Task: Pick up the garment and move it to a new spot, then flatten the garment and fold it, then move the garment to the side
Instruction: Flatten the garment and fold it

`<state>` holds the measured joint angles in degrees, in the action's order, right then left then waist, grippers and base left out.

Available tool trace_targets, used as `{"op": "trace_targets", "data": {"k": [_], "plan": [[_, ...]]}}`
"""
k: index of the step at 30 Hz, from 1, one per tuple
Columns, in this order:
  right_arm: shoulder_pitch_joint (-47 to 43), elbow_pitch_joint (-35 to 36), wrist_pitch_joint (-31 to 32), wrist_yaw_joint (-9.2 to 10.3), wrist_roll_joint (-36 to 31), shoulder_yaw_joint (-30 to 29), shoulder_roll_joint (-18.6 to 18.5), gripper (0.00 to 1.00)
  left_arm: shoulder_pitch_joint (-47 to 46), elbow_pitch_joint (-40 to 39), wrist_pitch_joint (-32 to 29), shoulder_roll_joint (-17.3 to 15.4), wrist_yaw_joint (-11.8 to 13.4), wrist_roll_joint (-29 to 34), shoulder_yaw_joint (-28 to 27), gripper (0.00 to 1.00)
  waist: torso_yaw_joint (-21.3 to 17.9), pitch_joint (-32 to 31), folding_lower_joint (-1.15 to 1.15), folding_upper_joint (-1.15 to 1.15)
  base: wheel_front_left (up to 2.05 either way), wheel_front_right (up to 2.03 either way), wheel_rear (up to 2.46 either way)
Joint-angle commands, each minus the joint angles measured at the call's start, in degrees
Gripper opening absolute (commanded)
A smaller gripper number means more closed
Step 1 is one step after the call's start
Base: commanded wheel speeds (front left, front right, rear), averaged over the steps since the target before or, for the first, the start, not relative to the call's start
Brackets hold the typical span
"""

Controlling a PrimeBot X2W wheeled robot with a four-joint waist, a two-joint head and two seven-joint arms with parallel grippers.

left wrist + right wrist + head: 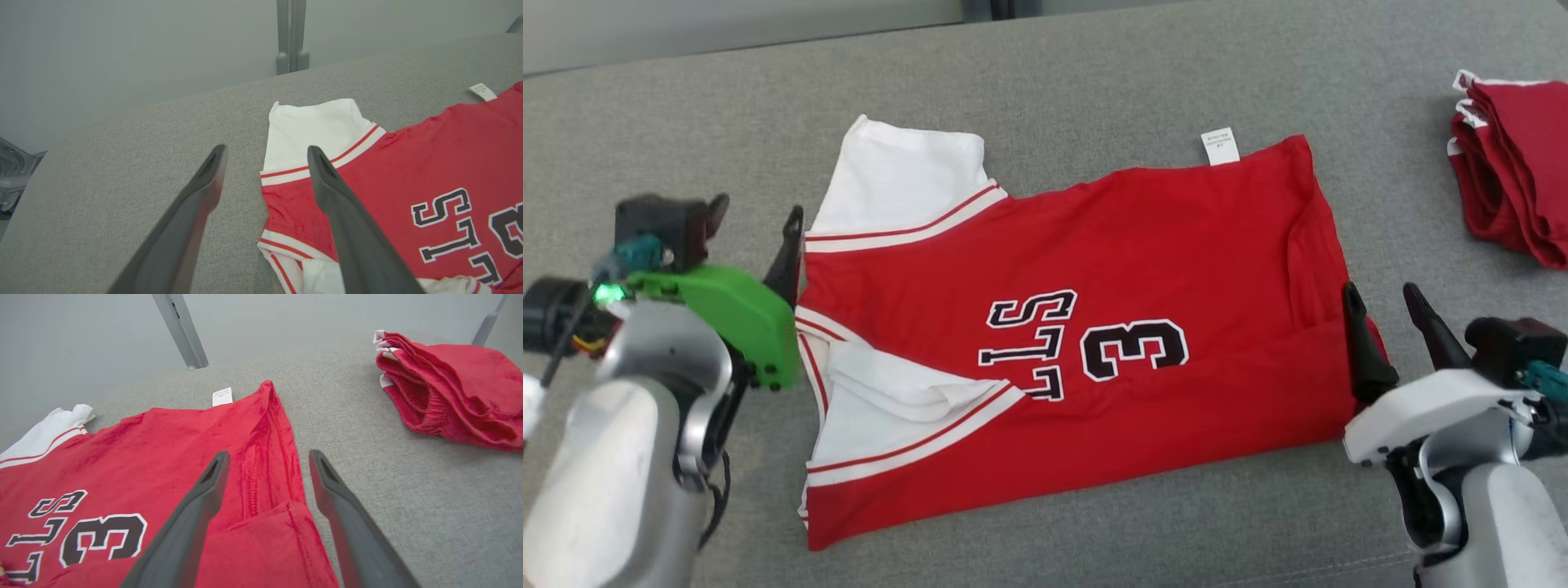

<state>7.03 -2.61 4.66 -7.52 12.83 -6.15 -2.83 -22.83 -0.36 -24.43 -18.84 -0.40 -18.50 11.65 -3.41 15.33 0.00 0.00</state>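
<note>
**A:** Entry, standing beside the robot. Red short-sleeved jersey with white sleeves and black lettering [1094, 269] lies in the middle of the grey fabric-covered table [1094, 73]. It is partly folded, with the near long edge turned up over the body.

**B:** Jaws?

**A:** Left gripper [756, 214] is at the collar end, jaws spread with nothing between them and one finger right at the shoulder edge. Right gripper [1380, 290] is at the hem end, jaws also apart, straddling the folded corner. Neither holds any cloth.

**B:** Orientation?

**A:** The long axis runs side to side across the robot's front. Collar and sleeves point to its left, hem to its right. A white care label [1219, 145] sticks out of the far edge near the hem end.

**B:** What worries you?

**A:** Judgement only.
- The near white sleeve [882, 400] is bunched at the turned edge (looks lumpy from here), so another fold over it would probably trap the wrinkle.
- If a gripper pinches just the top layer, the turned edge may fall open.
- Unequal lift at the two ends would skew the shape.
- The pile of folded red garments [1515, 171] sits to the robot's right, apart from the hem, but a careless sideways move could nudge it.
</note>
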Motion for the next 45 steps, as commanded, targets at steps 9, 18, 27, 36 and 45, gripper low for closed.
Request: {"op": "trace_targets", "data": {"k": [9, 18, 27, 36, 45], "plan": [[10.67, -2.50, -2.08, 0.06, 0.08, 8.21, -0.11, 1.00, -20.41, 13.48, -6.22, -2.93, -4.29, 0.31, 1.72, 1.00, -8.36, 12.81, 0.00, 0.00, 0.00, 0.00, 0.00], [15.09, -5.52, -5.45, 0.06, 0.98, 12.69, -0.09, 1.00, -26.55, 20.76, -9.85, -7.81, -5.36, -2.51, -1.11, 1.00, -13.25, 17.26, 0.00, 0.00, 0.00, 0.00, 0.00], [16.53, -6.89, -6.47, 0.06, 0.87, 13.69, -0.10, 1.00, -26.73, 24.35, -13.26, -9.04, -3.69, -3.44, -1.53, 1.00, -14.52, 17.74, 0.00, 0.00, 0.00, 0.00, 0.00], [20.83, -7.60, -4.53, 0.06, -2.54, 13.14, -0.10, 1.00, -26.58, 21.98, -13.35, -8.00, -4.98, -4.36, 0.33, 0.00, -12.80, 16.82, 0.00, 0.00, 0.00, 0.00, 0.00], [31.69, -16.14, 1.20, 0.06, -6.85, 11.84, -3.50, 1.00, -27.30, 19.54, -7.32, -4.05, -5.85, -5.44, 3.06, 0.00, -7.16, 13.99, 0.00, 0.00, 0.00, 0.00, 0.00]]}}
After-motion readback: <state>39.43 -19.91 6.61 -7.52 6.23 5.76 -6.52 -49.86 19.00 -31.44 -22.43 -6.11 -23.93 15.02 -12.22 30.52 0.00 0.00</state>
